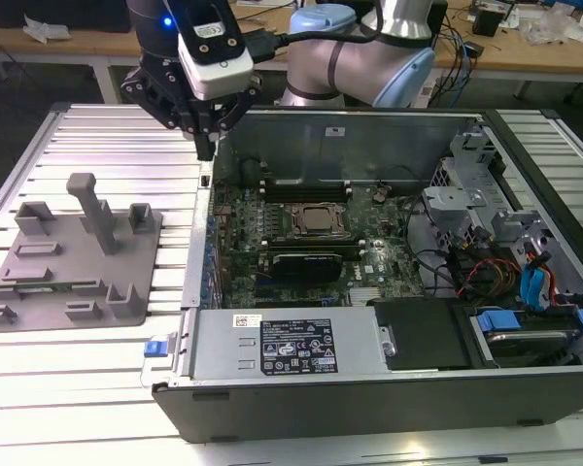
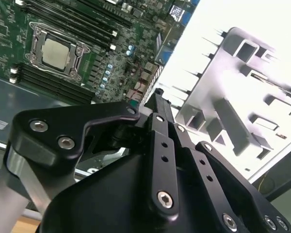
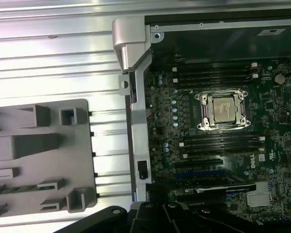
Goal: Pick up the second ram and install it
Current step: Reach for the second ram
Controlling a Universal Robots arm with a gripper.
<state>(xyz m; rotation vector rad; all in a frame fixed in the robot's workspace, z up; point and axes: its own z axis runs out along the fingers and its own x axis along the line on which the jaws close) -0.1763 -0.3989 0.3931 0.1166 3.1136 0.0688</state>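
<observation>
The second ram [image 1: 51, 284] is a thin green stick lying in a slot of the grey fixture plate [image 1: 78, 254] on the exterior view's left; in the first wrist view the ram [image 3: 12, 189] shows as a green strip in the plate. My gripper [image 1: 206, 146] hangs above the back left corner of the open computer case [image 1: 199, 282], between the plate and the motherboard [image 1: 301, 228]. Its fingers meet at a point with nothing between them, as the second wrist view [image 2: 157, 97] also shows. Dark memory slots [image 3: 216, 143] flank the processor socket [image 3: 222, 109].
The case wall [image 3: 136, 121] stands right below the gripper. A tall post [image 1: 95, 209] rises from the fixture plate. A power supply [image 1: 291, 345] lies at the case's front, with drive cages and cables [image 1: 505, 252] on the exterior view's right. Ribbed metal table [image 1: 117, 146] surrounds everything.
</observation>
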